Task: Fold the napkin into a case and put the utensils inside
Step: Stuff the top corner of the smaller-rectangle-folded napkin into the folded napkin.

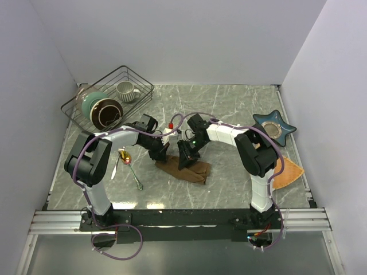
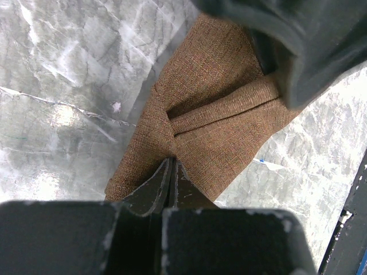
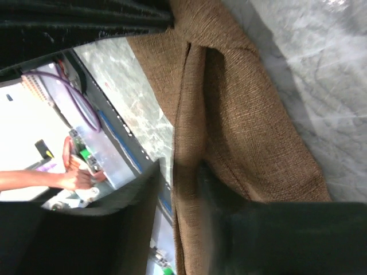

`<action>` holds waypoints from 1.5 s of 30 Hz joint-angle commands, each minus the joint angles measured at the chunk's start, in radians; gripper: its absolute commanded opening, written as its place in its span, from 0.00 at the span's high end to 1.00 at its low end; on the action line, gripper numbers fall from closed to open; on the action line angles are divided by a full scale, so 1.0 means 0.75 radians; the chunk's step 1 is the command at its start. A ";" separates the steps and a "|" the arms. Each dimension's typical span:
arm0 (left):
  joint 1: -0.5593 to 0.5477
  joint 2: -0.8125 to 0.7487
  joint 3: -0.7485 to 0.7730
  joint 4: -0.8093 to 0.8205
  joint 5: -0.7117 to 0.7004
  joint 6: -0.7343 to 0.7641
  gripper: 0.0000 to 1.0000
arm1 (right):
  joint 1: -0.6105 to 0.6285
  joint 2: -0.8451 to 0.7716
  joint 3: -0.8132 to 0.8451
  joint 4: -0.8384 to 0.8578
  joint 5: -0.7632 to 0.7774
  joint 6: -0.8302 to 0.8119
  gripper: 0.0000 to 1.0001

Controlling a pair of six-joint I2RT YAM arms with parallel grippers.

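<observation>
The brown napkin point(image 1: 184, 168) lies bunched in the middle of the desk point(image 1: 229, 109). The left claw point(image 2: 172, 172) is pressed together, pinning one edge so it stays put. The right claw point(image 3: 178, 189) pinches a fold, likely to shape the case. The utensils point(image 1: 127, 163) wait at the left.

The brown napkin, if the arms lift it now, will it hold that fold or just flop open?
Probably flop. The napkin is soft woven cloth whose folds look rolled and rounded rather than creased, so it should sag between the left gripper and right gripper. It likely weighs little and, being coarse, shouldn't slip easily from the fingers.
</observation>
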 commanded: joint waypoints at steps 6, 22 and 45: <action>-0.016 0.032 -0.026 -0.030 -0.027 0.039 0.99 | -0.018 -0.013 0.142 -0.050 0.099 -0.034 1.00; -0.008 0.034 -0.018 -0.028 -0.022 0.031 0.99 | -0.071 0.179 0.265 -0.212 0.226 -0.202 1.00; 0.002 -0.003 -0.010 -0.026 0.025 0.015 0.97 | -0.071 0.278 0.332 -0.220 0.171 -0.155 1.00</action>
